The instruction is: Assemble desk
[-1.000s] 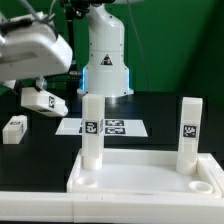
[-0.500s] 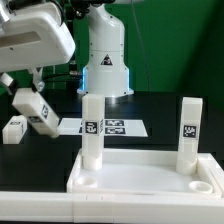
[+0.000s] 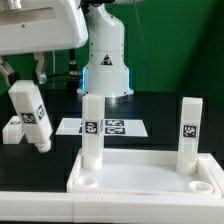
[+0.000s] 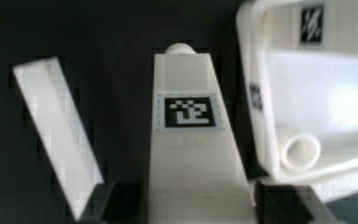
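The white desk tabletop point(image 3: 150, 180) lies rim-up at the front, with two white legs point(image 3: 92, 130) point(image 3: 188, 130) standing upright in its far corner sockets. My gripper point(image 3: 26, 86) is shut on a third leg point(image 3: 31, 117), which hangs almost upright and slightly tilted above the table, off the tabletop's corner on the exterior view's left. In the wrist view this leg point(image 4: 186, 130) runs out from between my fingers point(image 4: 115, 204), its marker facing the camera, beside the tabletop's rim point(image 4: 265, 95) and an empty corner socket point(image 4: 300, 152). A fourth leg point(image 3: 11, 130) point(image 4: 59, 130) lies on the table just behind.
The marker board point(image 3: 110, 127) lies flat on the black table behind the tabletop. The robot's white base point(image 3: 106, 60) stands beyond it at the back.
The held leg has swung from lying slanted to nearly upright and has come lower. The gripper body has turned. The grip is unchanged.
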Motion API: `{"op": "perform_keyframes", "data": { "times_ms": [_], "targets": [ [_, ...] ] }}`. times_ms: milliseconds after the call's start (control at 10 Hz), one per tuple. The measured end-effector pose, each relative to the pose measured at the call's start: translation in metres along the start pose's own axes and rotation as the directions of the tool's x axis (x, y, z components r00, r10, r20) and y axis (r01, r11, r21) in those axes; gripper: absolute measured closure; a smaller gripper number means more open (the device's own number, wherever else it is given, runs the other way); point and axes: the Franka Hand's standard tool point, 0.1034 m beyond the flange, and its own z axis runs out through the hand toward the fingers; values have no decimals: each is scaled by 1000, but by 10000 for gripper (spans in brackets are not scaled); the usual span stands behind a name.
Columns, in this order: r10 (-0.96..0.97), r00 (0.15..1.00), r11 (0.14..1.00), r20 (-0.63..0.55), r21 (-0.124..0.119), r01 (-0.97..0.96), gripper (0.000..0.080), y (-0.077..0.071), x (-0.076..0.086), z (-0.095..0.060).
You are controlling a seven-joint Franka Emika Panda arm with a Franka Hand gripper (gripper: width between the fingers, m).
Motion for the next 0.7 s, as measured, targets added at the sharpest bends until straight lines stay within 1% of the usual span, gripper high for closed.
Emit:
{"op": "perform_keyframes", "data": {
  "times_ms": [100, 200, 300, 400, 500, 700],
  "targets": [
    [-21, 1000, 1000, 2, 2, 21, 515, -10, 0, -2],
    [-50, 999, 999, -15, 5, 50, 515, -24, 11, -5],
    [-89, 996, 996, -22, 4, 89, 515, -38, 20, -6],
    [-107, 994, 994, -19, 2, 107, 515, -44, 22, -5],
    [-100, 995, 995, -19, 1, 100, 515, -40, 21, -4],
    [-99, 995, 995, -32, -5, 99, 515, -39, 22, -3]
  ]
}}
